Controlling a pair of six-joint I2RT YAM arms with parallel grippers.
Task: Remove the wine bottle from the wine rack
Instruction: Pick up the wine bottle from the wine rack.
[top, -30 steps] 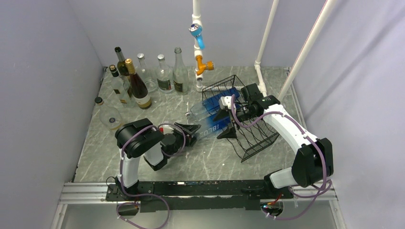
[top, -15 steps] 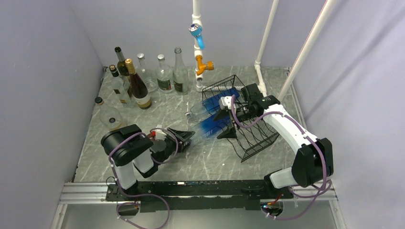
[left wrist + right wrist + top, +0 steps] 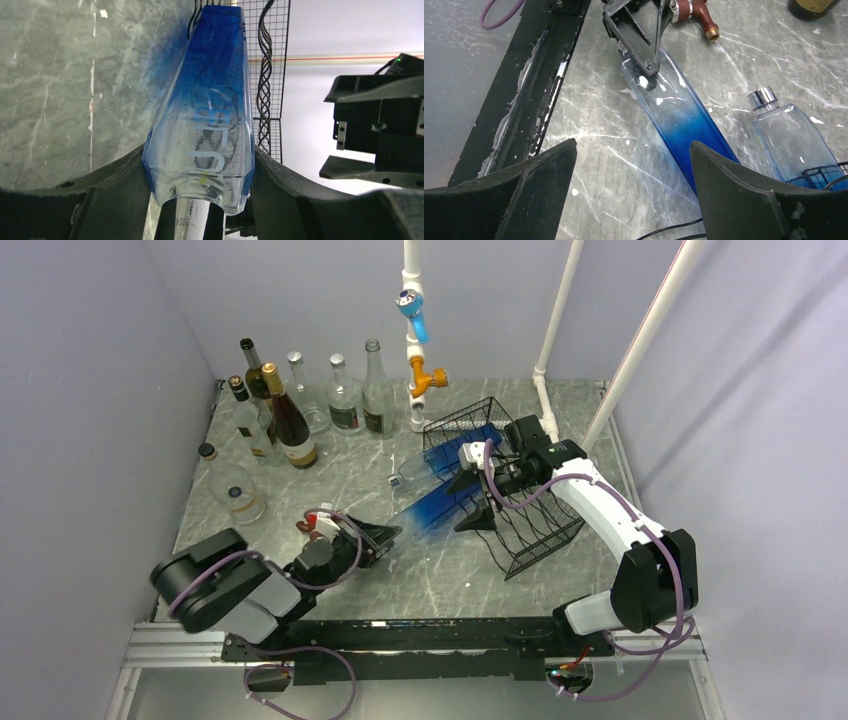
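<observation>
Neighbouring wine bottle [image 3: 425,512]: clear bottle [image 3: 791,137] (silver cap [image 3: 760,96]), wine rack [image 3: 540,535].

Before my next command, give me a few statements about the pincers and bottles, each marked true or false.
1. The left pincer is shut on the blue bottle. True.
2. The right pincer clamps the wine rack. False: it is open, with nothing between its fingers.
3. The blue bottle stands upright. False: it lies lengthwise, its base toward the rack.
4. A clear bottle with a silver cap lies beside it, partly in the rack. True.
</observation>
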